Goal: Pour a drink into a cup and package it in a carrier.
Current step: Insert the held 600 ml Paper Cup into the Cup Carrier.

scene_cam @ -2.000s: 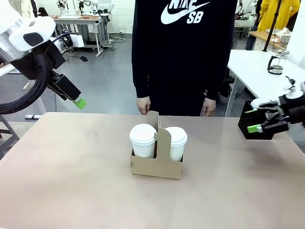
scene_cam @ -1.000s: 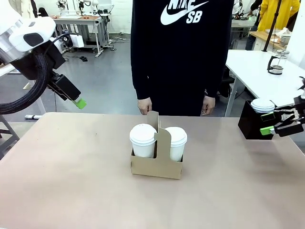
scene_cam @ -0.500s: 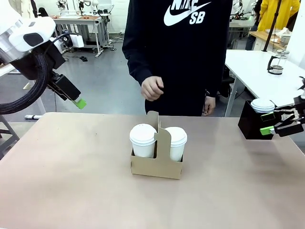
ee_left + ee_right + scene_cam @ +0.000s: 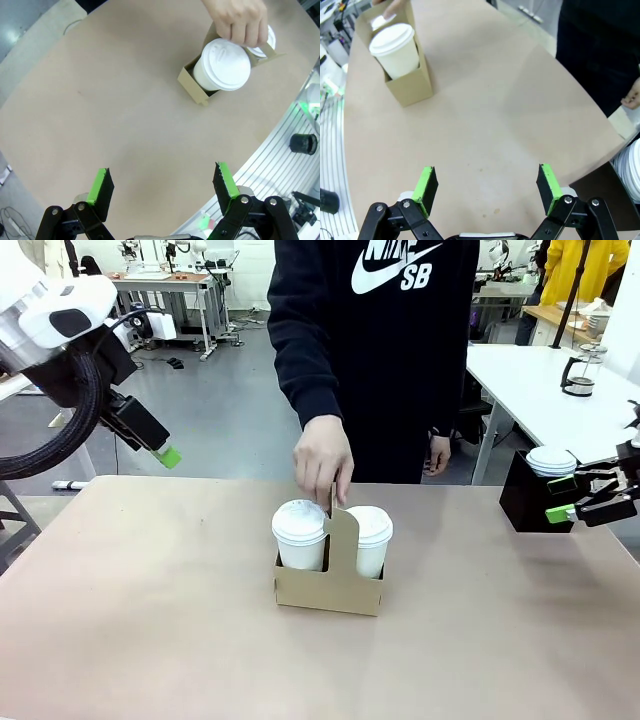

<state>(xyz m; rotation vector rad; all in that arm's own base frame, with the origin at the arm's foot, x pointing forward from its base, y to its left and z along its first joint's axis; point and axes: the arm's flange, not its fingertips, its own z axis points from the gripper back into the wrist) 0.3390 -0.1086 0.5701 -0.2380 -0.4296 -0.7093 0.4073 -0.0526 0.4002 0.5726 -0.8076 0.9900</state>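
Across a plain tan table point(image 4: 150, 640), with workshop benches behind, the carrier point(image 4: 330, 585) stands close to the middle, holding two white lidded cups point(image 4: 300, 533), one in each slot, either side of its tall handle tab point(image 4: 340, 530). The person's hand point(image 4: 323, 457) comes down from twelve o'clock and closes its fingers on the top of that tab; in the left wrist view the same hand point(image 4: 239, 21) covers the tab and part of the far cup. What matters for the coming lift is that the tab sits directly under the hand and rises straight up from the carrier, while the carrier's long axis, the line through both cups, runs roughly nine to three across the front view. Pouring and loading look finished, so a straight upward pull seems all that is left. Neither arm is close: the left gripper point(image 4: 168, 455) hangs in the air at about ten o'clock from the carrier, its jaws wide apart and empty point(image 4: 162, 186), and the right gripper point(image 4: 562, 498) waits at three o'clock near the black box of lids point(image 4: 522, 502), likewise spread and holding nothing point(image 4: 487, 187). The person's hand is much the nearest.
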